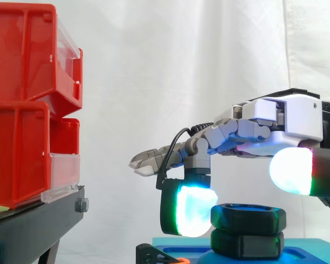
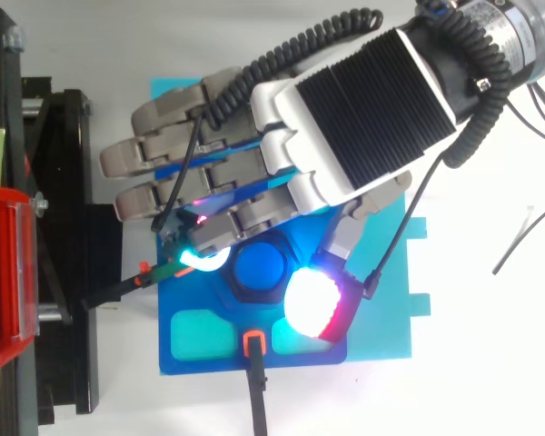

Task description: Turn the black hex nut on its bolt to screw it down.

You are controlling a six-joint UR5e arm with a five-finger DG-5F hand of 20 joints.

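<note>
Black hex nut (image 1: 247, 216) sits on its blue bolt (image 2: 259, 268), riding above a second black hex piece (image 1: 246, 246) that rests on the blue base (image 1: 311, 250), so by my reading it has thread left to travel. Around it the hand (image 2: 345, 109) is spread rather than closed. One finger is bent down so that its cyan pad (image 1: 191, 212) stands just beside the nut's left face, perhaps touching. The thumb pad (image 1: 291, 170), glowing white and red, hangs on the opposite side but above the nut's top edge. The other fingers stretch out level and hold nothing. Risk lies in that mismatch: if the hand twists now, only one pad bears on a flat, and it would likely skid round the corner without turning the nut. A thumb closing too high could ride over the rim or press the nut askew and bind the thread. Farther off stand the red bins (image 1: 22, 104) on their black stand (image 1: 33, 225), with the white curtain (image 1: 170, 66) behind.
</note>
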